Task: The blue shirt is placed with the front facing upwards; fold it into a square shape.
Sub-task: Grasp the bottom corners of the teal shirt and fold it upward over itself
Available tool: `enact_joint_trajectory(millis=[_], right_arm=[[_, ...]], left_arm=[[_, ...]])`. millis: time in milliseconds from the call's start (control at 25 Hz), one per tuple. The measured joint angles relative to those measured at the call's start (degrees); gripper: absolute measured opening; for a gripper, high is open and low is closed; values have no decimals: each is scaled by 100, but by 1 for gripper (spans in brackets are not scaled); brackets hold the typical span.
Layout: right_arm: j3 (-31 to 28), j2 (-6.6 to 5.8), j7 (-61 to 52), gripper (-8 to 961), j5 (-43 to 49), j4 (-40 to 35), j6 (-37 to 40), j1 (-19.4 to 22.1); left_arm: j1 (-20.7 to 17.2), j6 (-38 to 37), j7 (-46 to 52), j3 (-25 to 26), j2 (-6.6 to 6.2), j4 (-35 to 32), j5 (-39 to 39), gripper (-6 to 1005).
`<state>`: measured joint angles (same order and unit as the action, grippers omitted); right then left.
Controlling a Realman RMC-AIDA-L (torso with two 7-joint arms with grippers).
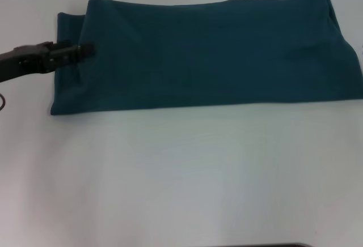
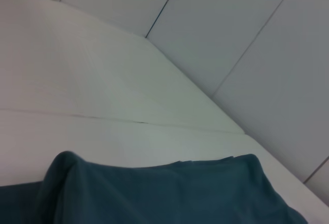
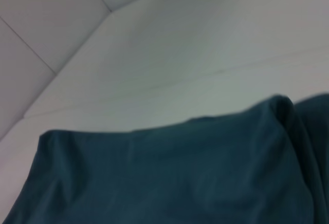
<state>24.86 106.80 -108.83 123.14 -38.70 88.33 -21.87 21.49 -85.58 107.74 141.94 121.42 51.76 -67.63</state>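
The blue shirt (image 1: 210, 54) lies on the white table, folded into a long plain band across the far half, with no lettering showing. Its left end has a lower layer sticking out past the upper one. My left gripper (image 1: 85, 49) reaches in from the left and sits at the left edge of the upper layer, low over the cloth. The left wrist view shows the shirt (image 2: 164, 193) close below, with a raised fold. In the right wrist view the shirt (image 3: 169, 178) also fills the near part. The right gripper shows in no view.
The white table (image 1: 181, 173) spreads out bare-topped in front of the shirt. A pale panelled wall (image 2: 247, 34) rises behind the table's far edge. The shirt's right end reaches the right border of the head view.
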Motion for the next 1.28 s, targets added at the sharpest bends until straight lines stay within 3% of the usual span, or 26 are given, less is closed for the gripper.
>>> enact_joint_trajectory(millis=[200, 480, 840, 1280], right_arm=[[-3, -145, -557, 723, 347, 0, 147, 26], [-52, -161, -838, 715, 549, 11, 106, 119], [-30, 93, -866, 710, 870, 76, -431, 21], [-36, 287, -866, 710, 923, 82, -792, -123]], left_arm=[[-28, 51, -5, 15, -2, 5, 119, 872], [-43, 87, -57, 44, 12, -15, 189, 867], [-43, 341, -69, 11, 31, -49, 237, 865], [-13, 484, -70, 0, 39, -79, 259, 861]])
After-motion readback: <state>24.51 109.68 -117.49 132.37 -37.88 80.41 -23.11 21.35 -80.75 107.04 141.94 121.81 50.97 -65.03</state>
